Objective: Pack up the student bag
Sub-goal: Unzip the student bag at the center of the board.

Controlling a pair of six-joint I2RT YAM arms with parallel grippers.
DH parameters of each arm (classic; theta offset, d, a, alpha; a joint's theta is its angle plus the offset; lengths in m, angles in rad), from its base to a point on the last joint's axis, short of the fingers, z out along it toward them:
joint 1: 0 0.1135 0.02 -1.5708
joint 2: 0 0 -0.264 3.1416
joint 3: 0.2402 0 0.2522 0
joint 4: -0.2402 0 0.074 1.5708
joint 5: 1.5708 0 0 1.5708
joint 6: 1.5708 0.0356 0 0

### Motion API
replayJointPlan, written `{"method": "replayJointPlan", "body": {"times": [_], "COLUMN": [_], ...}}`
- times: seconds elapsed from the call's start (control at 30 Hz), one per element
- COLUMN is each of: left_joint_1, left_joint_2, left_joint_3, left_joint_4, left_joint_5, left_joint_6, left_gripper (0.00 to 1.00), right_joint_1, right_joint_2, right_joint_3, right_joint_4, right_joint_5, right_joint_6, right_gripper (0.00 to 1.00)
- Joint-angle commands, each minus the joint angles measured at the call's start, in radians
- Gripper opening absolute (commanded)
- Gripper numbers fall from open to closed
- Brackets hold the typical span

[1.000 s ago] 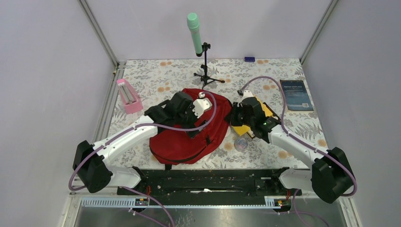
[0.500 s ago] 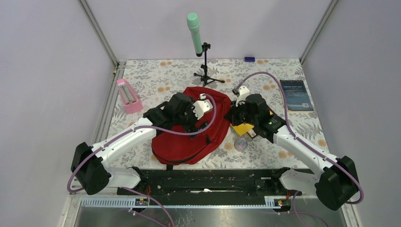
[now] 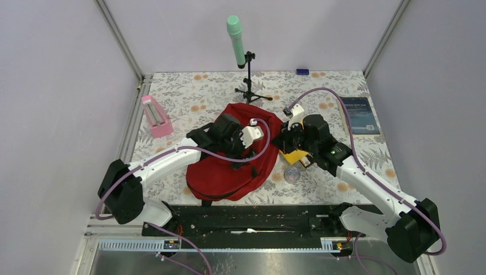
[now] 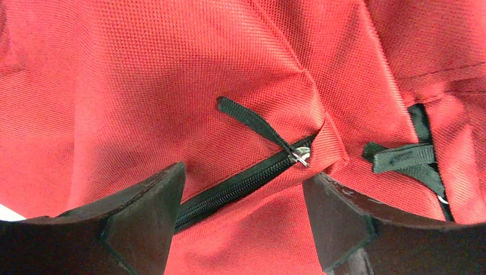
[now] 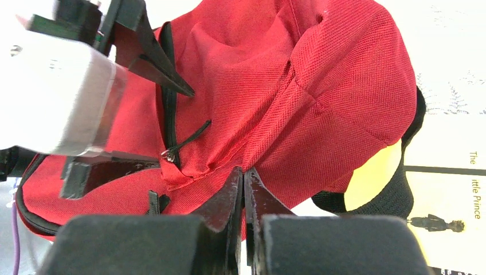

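**benchrat:** Where's the student bag point(image 3: 226, 175) sitting, and why is it being worked from both sides?

**yam_fan:** It's lying slumped in the middle of the floral table point(image 3: 189, 103), just ahead of the arm bases, with a yellow book point(image 3: 294, 156) just beside its right edge. The zipper point(image 4: 218, 195) is done up along the stretch that shows. The slider point(image 4: 300, 156) is tucked against a fold, and the black pull tab point(image 4: 252, 123) lies loose on the red fabric. Nothing can be packed until that's opened, so presumably one side is meant to be steadied while the tab is gone after from the other.

**benchrat:** And the pincers?

**yam_fan:** The left gripper point(image 4: 243, 192) is spread wide, with one finger either side of the zipper and nothing held. The tab is ahead of the fingertips, not between them. The right gripper point(image 5: 245, 180) is pressed fully together at the bag's right hem. A thin fold may be nipped there, since the fabric is humped up just above it, but that can't be confirmed.

**benchrat:** Arm poses?

**yam_fan:** The left arm is reached out from its base at lower left, elbow kept low, wrist tipped down over the bag's middle. The right arm is stretched in from lower right with the wrist held low and nearly level, so the bag is seen side-on from there.
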Motion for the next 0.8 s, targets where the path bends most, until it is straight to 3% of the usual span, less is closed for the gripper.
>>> {"method": "replayJointPlan", "body": {"times": [0.0,0.1,0.17,0.3,0.4,0.57,0.63,0.7,0.77], "left_joint_1": [-0.003,-0.002,-0.002,-0.003,-0.004,-0.004,-0.003,-0.004,-0.003], "left_joint_2": [0.021,0.029,0.027,0.027,-0.006,-0.119,-0.152,-0.166,-0.161], "left_joint_3": [0.041,0.042,0.035,0.042,0.049,0.028,0.033,0.053,0.072], "left_joint_4": [0.007,0.015,0.03,0.043,0.049,0.116,0.13,0.131,0.126], "left_joint_5": [0.027,-0.012,-0.03,-0.027,-0.056,-0.094,-0.098,-0.104,-0.107], "left_joint_6": [0.006,-0.006,-0.011,-0.03,-0.04,-0.08,-0.101,-0.126,-0.14], "left_gripper": [0.76,0.7,0.6,0.25,0.02,0.0,0.0,0.0,0.0], "right_joint_1": [0.008,0.005,0.006,0.007,0.007,0.001,-0.007,-0.02,-0.035], "right_joint_2": [-0.06,-0.078,-0.088,-0.092,-0.079,-0.024,0.0,0.027,0.042], "right_joint_3": [0.024,0.017,0.01,0.003,0.009,0.05,0.065,0.076,0.093], "right_joint_4": [0.02,0.018,0.017,0.016,-0.003,-0.06,-0.069,-0.078,-0.099], "right_joint_5": [-0.044,-0.041,-0.037,-0.002,0.125,0.401,0.468,0.523,0.535], "right_joint_6": [-0.014,-0.01,-0.007,-0.001,0.012,0.048,0.066,0.09,0.117], "right_gripper": [0.0,0.0,0.0,0.0,0.0,0.0,0.05,0.18,0.4]}}
